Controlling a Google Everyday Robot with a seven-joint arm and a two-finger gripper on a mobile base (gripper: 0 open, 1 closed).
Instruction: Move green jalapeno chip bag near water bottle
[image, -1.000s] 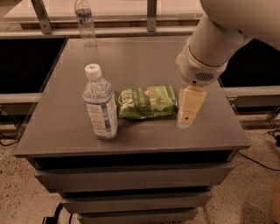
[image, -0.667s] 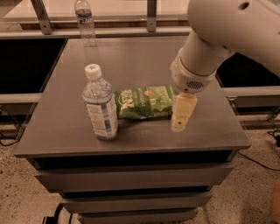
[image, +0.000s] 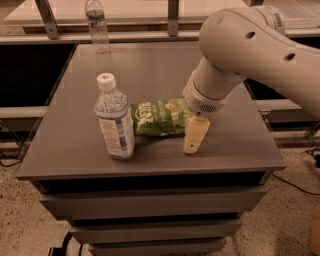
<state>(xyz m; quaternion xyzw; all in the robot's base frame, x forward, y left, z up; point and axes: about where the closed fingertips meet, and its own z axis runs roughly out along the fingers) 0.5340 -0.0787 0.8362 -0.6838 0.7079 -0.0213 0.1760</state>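
Closer now, pincer (image: 192, 144) points down beside chip bag (image: 159, 116).

The tool (image: 195, 136) has slid left over the worktop (image: 240, 150) and a little toward its near edge. A second ago it hung just off the right end of the bag (image: 157, 116), and that end was fully in view. Now the bag lies directly to the tool's left and the two meet in the view; whether they touch cannot be told. The wrist housing (image: 205, 97) above the tool now covers the bag's upper right corner. The arm (image: 245, 45) has swung along with it, reaching further left above the tool. The strip of bare worktop to the tool's right has widened.
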